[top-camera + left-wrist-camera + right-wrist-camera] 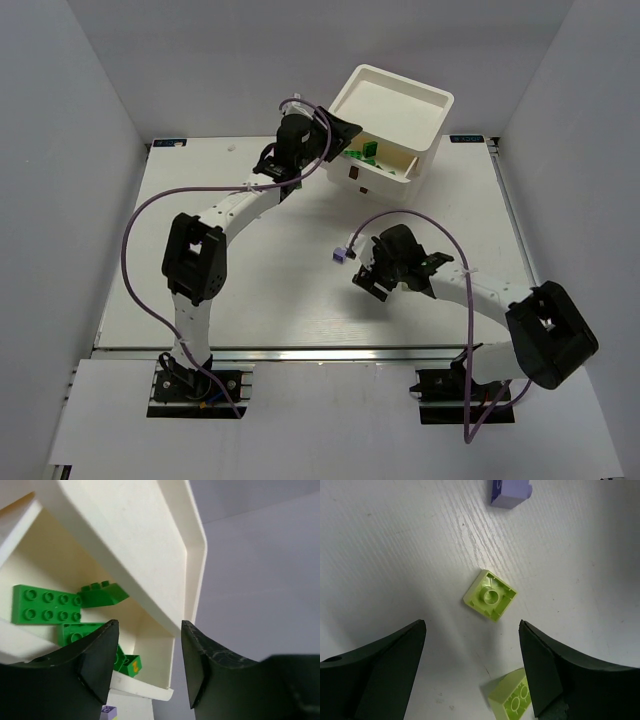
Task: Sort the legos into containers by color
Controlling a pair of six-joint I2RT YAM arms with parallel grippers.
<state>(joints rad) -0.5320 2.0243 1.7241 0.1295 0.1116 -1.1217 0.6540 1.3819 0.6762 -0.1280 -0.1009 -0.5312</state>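
Observation:
The white drawer unit stands at the back, with one drawer pulled out. That drawer holds several green legos, also seen in the left wrist view. My left gripper is open and empty at the drawer's open front corner, its jaws either side of the drawer's side wall. My right gripper is open and empty just above the table. An upside-down lime lego lies ahead of its jaws, a second lime lego by the right finger. A pale purple lego lies beyond.
A closed lower drawer with a brown handle sits under the open one. The pale purple lego shows below the open drawer in the left wrist view. White walls enclose the table on the left, right and back.

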